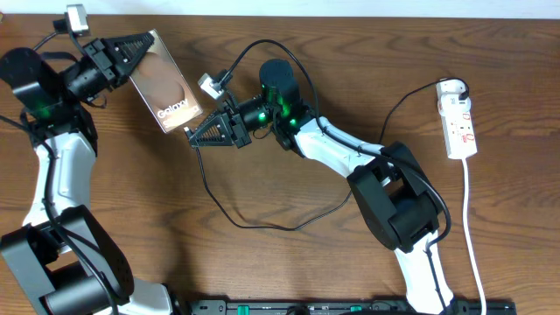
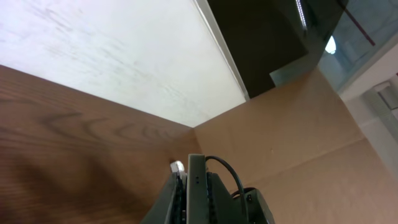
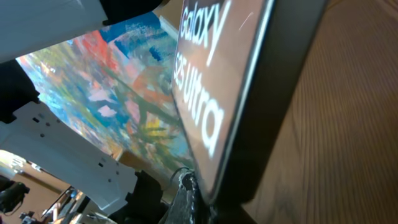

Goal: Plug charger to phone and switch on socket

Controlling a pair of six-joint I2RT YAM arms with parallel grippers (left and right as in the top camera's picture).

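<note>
My left gripper (image 1: 140, 44) is shut on the phone (image 1: 166, 80), a brown-grey slab with white "Galaxy" lettering, and holds it tilted above the table at the far left. In the left wrist view the phone's edge (image 2: 198, 167) shows between the fingers (image 2: 197, 186). My right gripper (image 1: 191, 131) is shut at the phone's lower corner, on the end of the charger. The charger's thin black cable (image 1: 262, 225) loops over the table to the white socket (image 1: 460, 122) at the far right. In the right wrist view the phone (image 3: 205, 93) fills the frame just above the fingertips (image 3: 189, 196).
The socket's white cord (image 1: 472, 236) runs down the right side toward the front edge. A small white connector (image 1: 208, 85) hangs beside the phone. The arm bases stand at the front left and front right. Brown wooden table (image 1: 289, 271) all round.
</note>
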